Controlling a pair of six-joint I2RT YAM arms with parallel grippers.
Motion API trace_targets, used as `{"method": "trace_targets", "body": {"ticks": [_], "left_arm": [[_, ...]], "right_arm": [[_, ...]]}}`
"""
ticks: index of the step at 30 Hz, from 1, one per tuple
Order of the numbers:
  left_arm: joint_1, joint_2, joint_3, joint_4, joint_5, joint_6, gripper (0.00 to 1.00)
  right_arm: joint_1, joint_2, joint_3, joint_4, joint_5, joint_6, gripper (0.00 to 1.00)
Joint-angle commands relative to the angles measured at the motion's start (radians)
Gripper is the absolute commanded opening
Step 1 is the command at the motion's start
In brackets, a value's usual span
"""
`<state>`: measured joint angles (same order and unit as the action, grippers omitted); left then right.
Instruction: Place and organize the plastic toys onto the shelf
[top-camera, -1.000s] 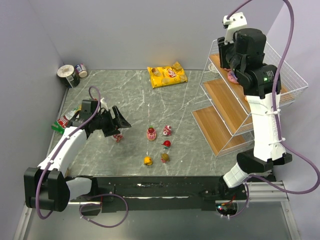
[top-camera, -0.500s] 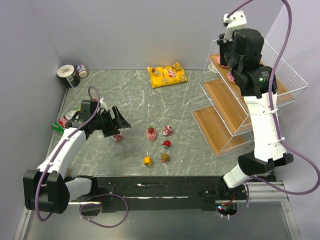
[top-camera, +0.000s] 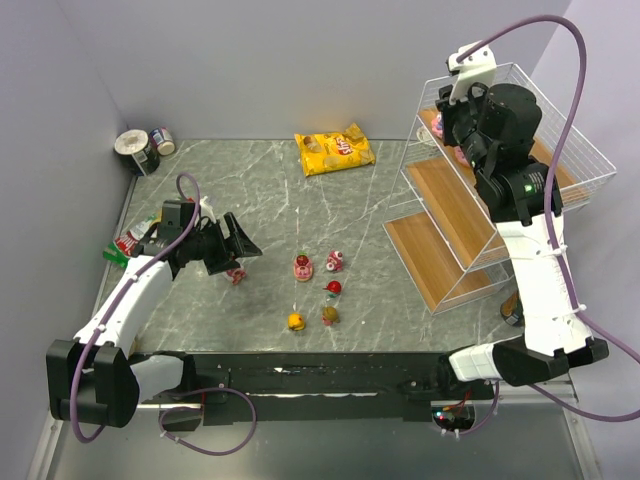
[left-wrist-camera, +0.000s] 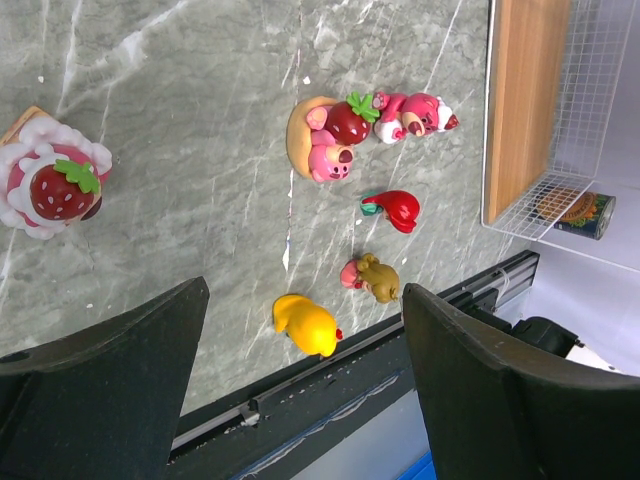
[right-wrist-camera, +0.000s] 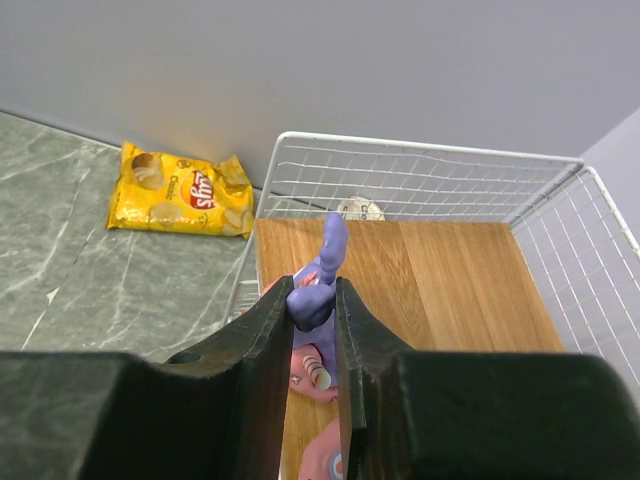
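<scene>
My right gripper (top-camera: 455, 135) is over the top board of the white wire shelf (top-camera: 450, 205). It is shut on a purple bunny (right-wrist-camera: 325, 255) with a pink donut base (right-wrist-camera: 315, 370), seen in the right wrist view above the board (right-wrist-camera: 450, 280). My left gripper (top-camera: 243, 258) is open and low over the table, with a strawberry cake toy (top-camera: 236, 274) beside it. Several toys lie mid-table: a strawberry donut (top-camera: 302, 266), a pink figure (top-camera: 335, 261), a red cherry (top-camera: 333, 288), a yellow piece (top-camera: 295, 322) and an olive piece (top-camera: 328, 315). The left wrist view shows the cake (left-wrist-camera: 50, 185) at the upper left and the yellow piece (left-wrist-camera: 307, 325) between its fingers.
A yellow chip bag (top-camera: 335, 152) lies at the back centre. Round cans (top-camera: 140, 150) stand in the back left corner. A green snack bag (top-camera: 122, 247) lies by the left arm. A can (top-camera: 512, 305) lies right of the shelf's front.
My right gripper has stayed over the shelf's top board with the bunny still in it. The left arm and the table toys have not moved.
</scene>
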<state>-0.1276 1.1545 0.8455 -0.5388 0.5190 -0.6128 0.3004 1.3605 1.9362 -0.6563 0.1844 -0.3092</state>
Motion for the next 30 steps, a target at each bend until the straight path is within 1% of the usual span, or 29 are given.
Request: {"method": "trace_targets", "body": {"ticks": [1, 4, 7, 9, 11, 12, 13, 14, 17, 20, 25, 30], "left_arm": [[0.003, -0.024, -0.005, 0.013, 0.015, 0.015, 0.85], [0.003, -0.026, -0.006, 0.013, 0.016, 0.016, 0.85], [0.003, -0.027, -0.006, 0.013, 0.016, 0.016, 0.85], [0.003, -0.029, -0.005, 0.013, 0.016, 0.016, 0.85], [0.003, -0.03, -0.005, 0.013, 0.013, 0.016, 0.85], [0.003, -0.03, -0.003, 0.013, 0.015, 0.016, 0.85], [0.003, -0.029, -0.003, 0.01, 0.015, 0.015, 0.85], [0.003, -0.03, -0.003, 0.011, 0.015, 0.016, 0.85], [0.003, -0.03, -0.003, 0.013, 0.016, 0.016, 0.85], [0.003, -0.03, -0.003, 0.013, 0.018, 0.015, 0.85], [0.003, -0.027, -0.005, 0.014, 0.021, 0.013, 0.85], [0.003, -0.032, -0.01, 0.013, 0.018, 0.015, 0.85]], "right_arm": [[-0.02, -0.032, -0.02, 0.073, -0.066, -0.03, 0.0], [-0.03, -0.031, -0.02, 0.078, -0.082, -0.036, 0.0], [-0.038, -0.023, -0.003, 0.069, -0.068, -0.027, 0.06], [-0.038, -0.027, -0.002, 0.072, -0.068, -0.011, 0.24], [-0.038, -0.031, 0.001, 0.076, -0.071, 0.005, 0.3], [-0.038, -0.029, 0.009, 0.073, -0.075, 0.015, 0.36], [-0.038, -0.029, 0.013, 0.067, -0.082, 0.019, 0.38], [-0.04, -0.029, 0.017, 0.066, -0.098, 0.024, 0.45], [-0.038, -0.029, 0.027, 0.061, -0.108, 0.045, 0.52], [-0.037, -0.005, 0.07, 0.031, -0.108, 0.074, 0.55], [-0.035, 0.046, 0.147, -0.017, -0.073, 0.143, 0.56], [-0.037, 0.057, 0.135, -0.014, -0.085, 0.173, 0.52]]}}
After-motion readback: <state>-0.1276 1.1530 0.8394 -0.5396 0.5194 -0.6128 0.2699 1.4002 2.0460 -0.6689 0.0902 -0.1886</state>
